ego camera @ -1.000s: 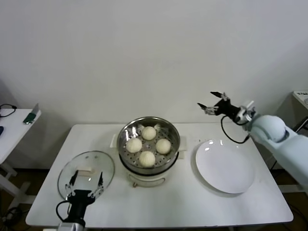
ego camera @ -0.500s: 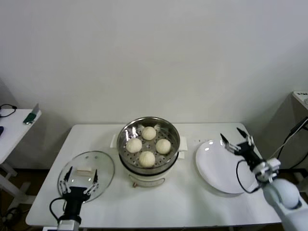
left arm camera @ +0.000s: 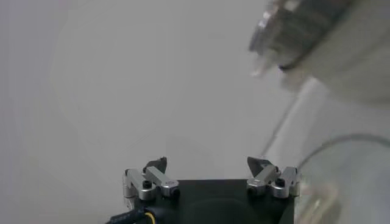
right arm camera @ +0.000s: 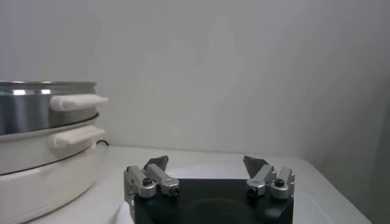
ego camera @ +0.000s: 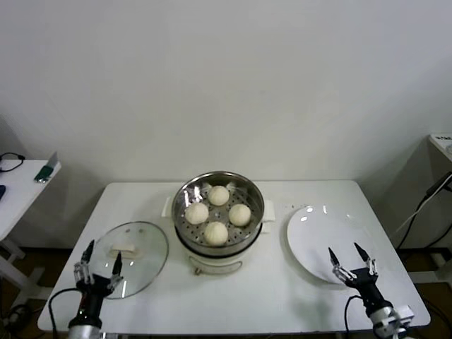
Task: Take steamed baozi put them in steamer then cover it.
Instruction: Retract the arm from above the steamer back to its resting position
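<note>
Four cream-white baozi (ego camera: pixel 218 212) lie on the perforated tray of the steel steamer (ego camera: pixel 183 192) at the table's middle; the steamer also shows in the right wrist view (right arm camera: pixel 36 137). Its glass lid (ego camera: pixel 138 248) lies flat on the table to the steamer's left, with a blurred part of it in the left wrist view (left arm camera: pixel 341 176). My left gripper (ego camera: pixel 98 263) is open and empty at the lid's front-left edge. My right gripper (ego camera: pixel 352 263) is open and empty at the front edge of the white plate (ego camera: pixel 321 233).
The empty white plate lies right of the steamer. A side table (ego camera: pixel 18 183) with small items stands at the far left. A white wall is behind the table (ego camera: pixel 268 296).
My right arm has swung from high at the back right down to the table's front right. My left gripper has moved left, still partly over the lid.
</note>
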You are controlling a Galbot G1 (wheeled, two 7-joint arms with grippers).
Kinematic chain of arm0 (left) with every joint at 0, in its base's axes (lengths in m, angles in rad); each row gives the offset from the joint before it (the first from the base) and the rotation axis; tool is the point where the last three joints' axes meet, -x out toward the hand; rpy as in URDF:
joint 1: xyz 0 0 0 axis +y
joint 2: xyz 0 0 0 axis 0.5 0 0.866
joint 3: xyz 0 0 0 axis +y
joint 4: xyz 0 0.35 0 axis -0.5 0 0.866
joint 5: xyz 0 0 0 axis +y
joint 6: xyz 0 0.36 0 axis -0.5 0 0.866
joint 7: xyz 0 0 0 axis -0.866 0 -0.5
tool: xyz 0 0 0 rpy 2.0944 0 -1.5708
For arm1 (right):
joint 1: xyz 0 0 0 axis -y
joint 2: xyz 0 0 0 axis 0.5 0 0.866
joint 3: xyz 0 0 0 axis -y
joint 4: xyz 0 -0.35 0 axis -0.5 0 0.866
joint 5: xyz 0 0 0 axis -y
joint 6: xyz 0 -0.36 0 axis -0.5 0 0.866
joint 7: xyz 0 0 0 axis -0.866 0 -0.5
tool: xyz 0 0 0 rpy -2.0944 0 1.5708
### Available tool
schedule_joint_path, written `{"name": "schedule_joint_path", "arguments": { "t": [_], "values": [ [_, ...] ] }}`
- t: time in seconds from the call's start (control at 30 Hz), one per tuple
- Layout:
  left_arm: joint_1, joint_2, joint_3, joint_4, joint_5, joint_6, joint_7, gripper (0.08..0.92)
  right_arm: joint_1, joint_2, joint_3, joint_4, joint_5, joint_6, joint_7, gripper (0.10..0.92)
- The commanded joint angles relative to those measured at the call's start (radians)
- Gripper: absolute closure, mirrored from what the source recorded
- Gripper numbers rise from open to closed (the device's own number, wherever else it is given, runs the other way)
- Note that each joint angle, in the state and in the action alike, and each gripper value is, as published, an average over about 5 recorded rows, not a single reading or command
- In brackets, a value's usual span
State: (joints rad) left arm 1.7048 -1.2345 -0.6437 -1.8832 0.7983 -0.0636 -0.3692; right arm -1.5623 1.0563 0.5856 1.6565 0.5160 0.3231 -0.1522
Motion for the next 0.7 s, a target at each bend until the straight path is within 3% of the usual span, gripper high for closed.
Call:
{"name": "schedule_joint_path", "arguments": {
  "t": [0.03,0.7],
  "values": [
    [-0.132,0.064,0.011,0.285,0.423,0.013,-0.077,0.177,-0.067,0.095,0.042,0.016,-0.029,0.048,0.003,0.203],
    [-0.397,0.046,0.048,0.563,0.493,0.039,-0.065,0.177,-0.081,0.128,0.081,0.059,-0.034,0.053,0.015,0.203]
  ]
}}
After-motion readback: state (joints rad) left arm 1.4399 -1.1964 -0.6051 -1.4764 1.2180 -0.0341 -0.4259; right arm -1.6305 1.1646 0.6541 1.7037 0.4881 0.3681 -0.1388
